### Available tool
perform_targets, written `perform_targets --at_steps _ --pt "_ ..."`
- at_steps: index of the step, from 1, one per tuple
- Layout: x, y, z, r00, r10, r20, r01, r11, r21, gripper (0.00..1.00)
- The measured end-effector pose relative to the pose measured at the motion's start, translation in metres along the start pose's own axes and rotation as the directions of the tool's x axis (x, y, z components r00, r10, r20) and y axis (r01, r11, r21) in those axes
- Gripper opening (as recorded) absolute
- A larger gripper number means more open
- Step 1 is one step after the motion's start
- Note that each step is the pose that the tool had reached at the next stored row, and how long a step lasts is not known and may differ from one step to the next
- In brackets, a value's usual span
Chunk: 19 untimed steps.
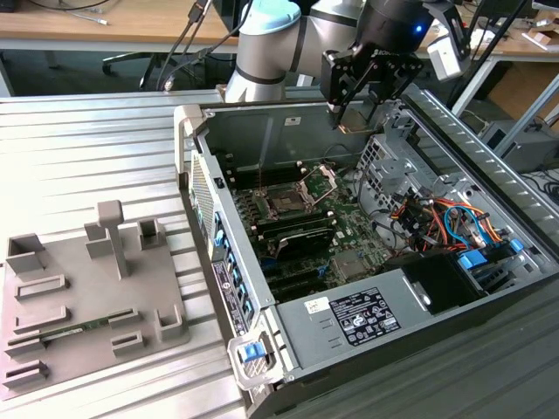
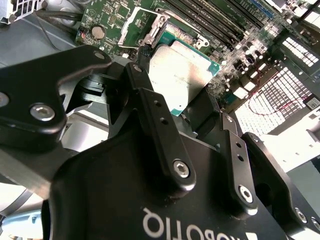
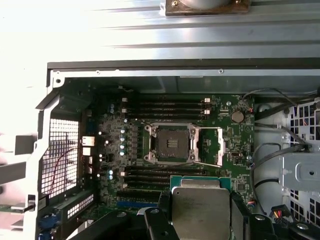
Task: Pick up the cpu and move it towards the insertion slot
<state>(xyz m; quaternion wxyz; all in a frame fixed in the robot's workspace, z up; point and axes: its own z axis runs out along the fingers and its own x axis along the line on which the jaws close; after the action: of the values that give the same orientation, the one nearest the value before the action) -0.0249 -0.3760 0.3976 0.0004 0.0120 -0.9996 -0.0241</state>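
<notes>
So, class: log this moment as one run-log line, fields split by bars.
gripper: shut on cpu | position: above open case | slot: open, empty | cpu not yet in slot

Grey tray beside open PC case

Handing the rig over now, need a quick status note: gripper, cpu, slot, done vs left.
Gripper: shut on the cpu, held in the air over the open case.
Slot: on the motherboard, retaining plate swung open, socket empty.
Done: cpu picked up and carried above the motherboard; in the first wrist view it hangs short of the slot, over the memory slots.
Left: close the remaining gap to the slot.
</notes>
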Motion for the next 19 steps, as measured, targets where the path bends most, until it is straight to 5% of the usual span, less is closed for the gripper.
perform_targets --at_steps 19 --pt "-0.0021 0.0061 0.0057 1.0 0.0 0.0001 0.0 1.0 0.0 0.55"
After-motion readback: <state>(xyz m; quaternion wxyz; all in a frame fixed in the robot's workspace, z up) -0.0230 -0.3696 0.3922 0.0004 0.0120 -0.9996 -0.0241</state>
